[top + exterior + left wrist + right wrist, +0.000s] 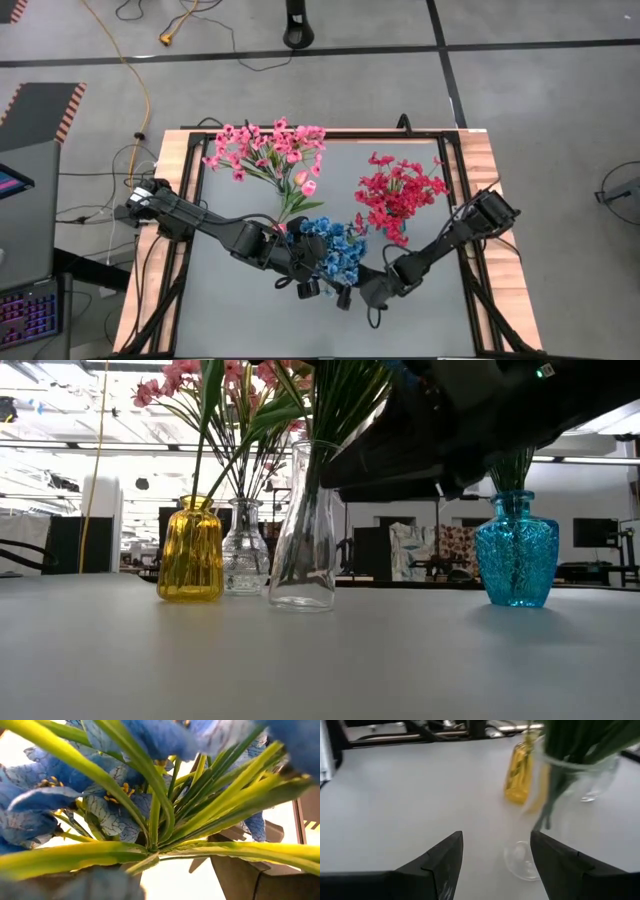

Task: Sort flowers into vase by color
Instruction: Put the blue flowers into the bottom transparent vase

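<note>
Vases on worktop (320, 660): 4 – yellow (190, 552), small clear (244, 550), tall clear (303, 530), blue (516, 550) | flowers: 3 bunches – pink (265, 150), red (400, 190), blue (335, 245) | left gripper (312, 287) fingers: cannot tell | right gripper (495, 860) fingers parted, empty, near tall clear vase.

1. High view: even, bright overhead light, soft shadows.
2. Low view: ceiling lights glare behind the vases (303, 530).
3. Left wrist: blue flowers (115, 810) blurred, backlit.
4. Right wrist: motion-blurred upper right.
</note>
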### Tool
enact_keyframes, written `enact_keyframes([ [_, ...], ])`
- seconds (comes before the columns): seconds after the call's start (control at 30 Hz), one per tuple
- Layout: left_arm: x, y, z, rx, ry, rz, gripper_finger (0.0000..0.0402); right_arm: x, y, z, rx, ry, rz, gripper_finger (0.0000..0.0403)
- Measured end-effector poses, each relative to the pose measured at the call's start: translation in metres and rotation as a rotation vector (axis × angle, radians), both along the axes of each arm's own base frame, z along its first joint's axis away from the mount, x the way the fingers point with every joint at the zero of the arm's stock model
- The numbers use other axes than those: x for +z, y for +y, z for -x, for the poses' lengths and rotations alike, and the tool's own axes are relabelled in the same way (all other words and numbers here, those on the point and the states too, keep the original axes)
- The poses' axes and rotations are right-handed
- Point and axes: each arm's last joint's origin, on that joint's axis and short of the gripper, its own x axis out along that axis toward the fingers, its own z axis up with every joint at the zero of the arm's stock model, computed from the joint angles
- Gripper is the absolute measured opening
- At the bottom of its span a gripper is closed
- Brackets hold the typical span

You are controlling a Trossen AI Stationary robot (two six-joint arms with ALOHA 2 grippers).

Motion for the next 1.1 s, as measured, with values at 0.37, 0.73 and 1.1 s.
enact_keyframes([
  [0.37,0.0000,0.0000,0.0000,0.000,0.000,0.000,0.0206,0.0018,-0.0023,-0.0039,0.055,-0.007,-0.046,0.0260],
  [0.73,0.0000,0.0000,0.0000,0.000,0.000,0.000,0.0206,0.0017,-0.0058,-0.0061,0.060,-0.002,-0.053,0.0261],
  [1.1,0.0000,0.0000,0.0000,0.000,0.001,0.000,0.0206,0.0011,-0.0066,-0.0078,0.144,0.029,-0.038,0.0339],
])
